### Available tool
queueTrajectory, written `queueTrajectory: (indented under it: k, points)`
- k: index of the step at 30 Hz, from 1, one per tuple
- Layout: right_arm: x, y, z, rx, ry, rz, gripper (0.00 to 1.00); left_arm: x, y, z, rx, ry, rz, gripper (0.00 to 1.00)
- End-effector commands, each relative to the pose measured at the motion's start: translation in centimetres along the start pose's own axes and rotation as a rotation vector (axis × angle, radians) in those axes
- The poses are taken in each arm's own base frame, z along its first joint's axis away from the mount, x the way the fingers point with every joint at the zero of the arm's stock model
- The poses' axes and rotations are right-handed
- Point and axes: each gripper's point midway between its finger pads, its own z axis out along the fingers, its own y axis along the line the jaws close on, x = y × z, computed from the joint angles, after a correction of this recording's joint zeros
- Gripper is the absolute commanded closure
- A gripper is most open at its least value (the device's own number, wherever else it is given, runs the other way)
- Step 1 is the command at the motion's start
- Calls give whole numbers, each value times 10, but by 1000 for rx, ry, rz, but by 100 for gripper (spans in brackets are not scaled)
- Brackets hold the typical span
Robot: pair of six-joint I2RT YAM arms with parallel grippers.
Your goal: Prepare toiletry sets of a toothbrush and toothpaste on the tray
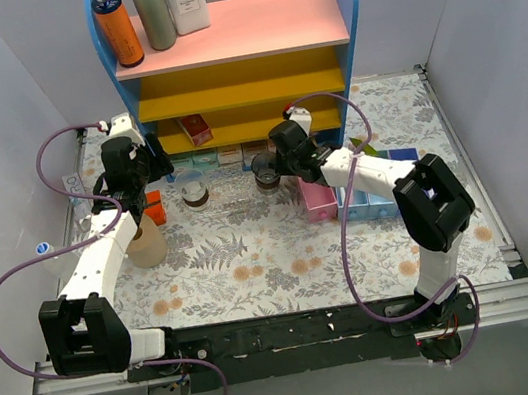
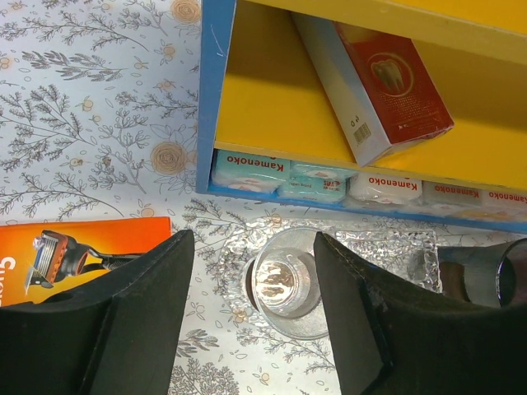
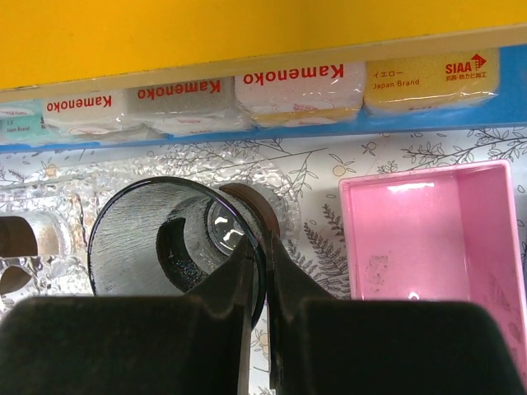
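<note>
— Floral cloth point(image 1: 254, 260) under everything, blue-and-yellow shelf point(image 1: 245, 84) at the back, three bottles point(image 1: 152, 11) on its pink top. We see the tray point(image 2: 395, 247) on the cloth right in front of the shelf's bottom row of packets point(image 2: 247, 169), between the orange box point(image 2: 74, 247) and the pink bin point(image 3: 436, 247). Anyone else barely spot it?

— Yeah, we only catch it by the bumpy glint lol. Left cup point(image 2: 284, 284) sits on it, upright, and we look straight down into it from the left wrist. Left gripper point(image 2: 251, 247) hangs over that cup with its fingers point(image 2: 140, 329) spread wide, one on each side, neither touching it as far as we can tell.

— And the right one?

— Right gripper point(image 3: 265, 247) is pinched tight on the rim of the right cup point(image 3: 140, 230), one finger inside, one outside the wall. It's dark and see-through. We put that cup over the tray's right end, just beside the pink bin. Resting on the tray or lifted off it, we can't tell.
</note>
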Motion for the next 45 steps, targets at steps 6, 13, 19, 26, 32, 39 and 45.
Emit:
queueTrajectory:
  k: [6,13,19,26,32,39,45]
  points:
    - [-41,33,-6,-24,-114,101,99,-10,-3,-10,14,-35,4,40]
    - [-37,35,-6,-8,-107,122,99,-10,-3,-10,18,-36,5,40]
    - [-33,34,-6,6,-101,157,99,-10,-5,-11,27,-33,1,40]
    - [-22,34,-3,32,-88,187,99,-9,-8,-11,43,-31,-6,40]
    - [-23,32,-6,63,-104,189,99,-9,-8,-11,43,-29,-8,40]
    - [-30,29,-13,85,-139,193,94,-9,-9,-11,48,-28,-9,40]
    - [-30,32,-15,73,-135,202,76,-11,-9,-12,49,-32,-10,40]
